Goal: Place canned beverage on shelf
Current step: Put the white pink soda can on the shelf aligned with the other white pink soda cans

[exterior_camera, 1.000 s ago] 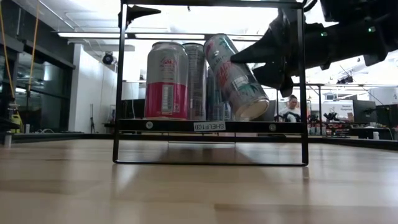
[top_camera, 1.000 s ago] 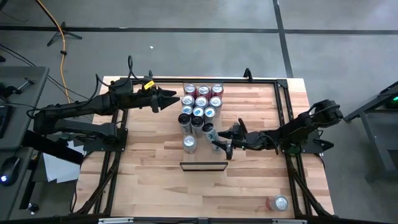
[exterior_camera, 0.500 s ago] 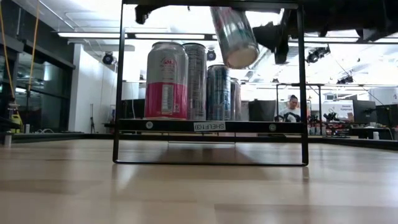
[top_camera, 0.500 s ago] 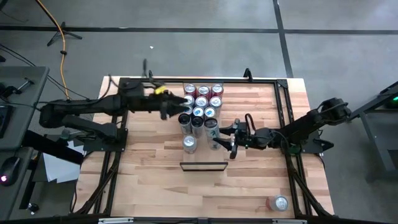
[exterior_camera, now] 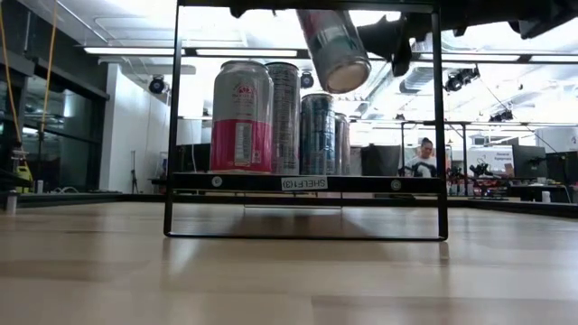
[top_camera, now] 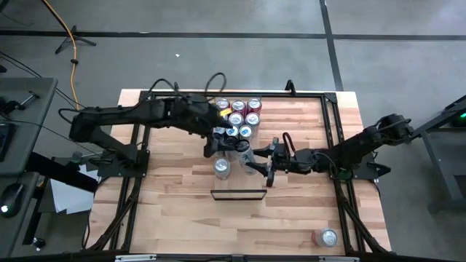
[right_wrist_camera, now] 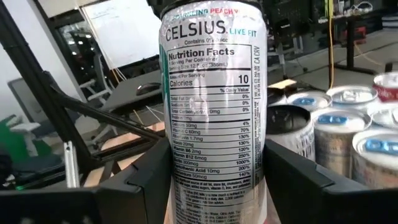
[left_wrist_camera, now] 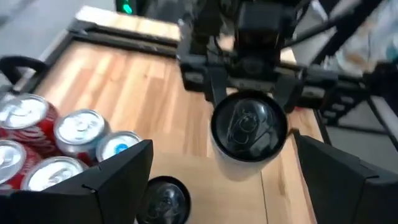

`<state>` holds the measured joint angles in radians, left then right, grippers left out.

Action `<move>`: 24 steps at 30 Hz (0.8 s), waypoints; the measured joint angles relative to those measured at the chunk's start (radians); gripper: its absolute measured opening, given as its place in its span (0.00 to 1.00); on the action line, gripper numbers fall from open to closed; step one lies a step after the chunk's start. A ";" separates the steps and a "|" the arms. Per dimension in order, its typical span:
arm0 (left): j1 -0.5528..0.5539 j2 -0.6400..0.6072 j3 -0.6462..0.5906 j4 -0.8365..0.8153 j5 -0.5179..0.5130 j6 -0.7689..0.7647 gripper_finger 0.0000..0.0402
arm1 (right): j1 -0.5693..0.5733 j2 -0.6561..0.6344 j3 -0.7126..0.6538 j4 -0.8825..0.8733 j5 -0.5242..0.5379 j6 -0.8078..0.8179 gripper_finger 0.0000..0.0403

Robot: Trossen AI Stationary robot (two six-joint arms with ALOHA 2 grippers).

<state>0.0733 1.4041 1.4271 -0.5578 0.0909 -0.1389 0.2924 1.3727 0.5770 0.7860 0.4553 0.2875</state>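
High view: my right gripper (top_camera: 256, 159) is clamped on a Celsius can (top_camera: 247, 154) near the middle of the counter (top_camera: 175, 204), just beside the cluster of cans (top_camera: 237, 116). My left gripper (top_camera: 227, 143) reaches in from the other side with its fingers spread wide, right next to the held can. A single can (top_camera: 221, 167) stands just in front of the cluster, and the shelf (top_camera: 237, 194) lies a little nearer the counter's front edge. A stray can (top_camera: 325, 237) lies far off by the front right corner.

Low view: the Celsius can (exterior_camera: 332, 47) hangs tilted at the top of the shelf frame (exterior_camera: 441, 126), clear above the cans standing behind the shelf board (exterior_camera: 305, 183).

Left wrist view: my wide left fingers (left_wrist_camera: 118, 174) frame the can's dark end (left_wrist_camera: 249, 124), which my right gripper (left_wrist_camera: 249, 93) holds from behind.

Right wrist view: my right fingers (right_wrist_camera: 149, 180) press both sides of the can (right_wrist_camera: 212, 106), its nutrition label facing me, with other cans (right_wrist_camera: 329, 124) beyond.
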 joint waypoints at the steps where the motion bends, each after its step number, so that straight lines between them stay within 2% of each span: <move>1: -0.004 0.019 0.021 -0.024 0.012 0.007 0.86 | -0.003 0.000 0.011 -0.015 0.001 -0.009 0.51; 4: -0.020 0.077 0.060 -0.046 0.053 0.024 0.86 | -0.015 0.000 0.053 -0.121 -0.003 -0.031 0.51; 12: -0.030 0.148 0.079 -0.064 0.056 0.037 0.86 | -0.031 0.000 0.159 -0.360 -0.035 -0.069 0.51; 24: -0.068 0.140 0.081 -0.113 0.047 0.064 0.86 | -0.032 0.000 0.182 -0.358 0.008 -0.113 0.51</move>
<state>0.0056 1.5438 1.5082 -0.6709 0.1383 -0.0751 0.2607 1.3727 0.7589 0.4277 0.4637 0.1748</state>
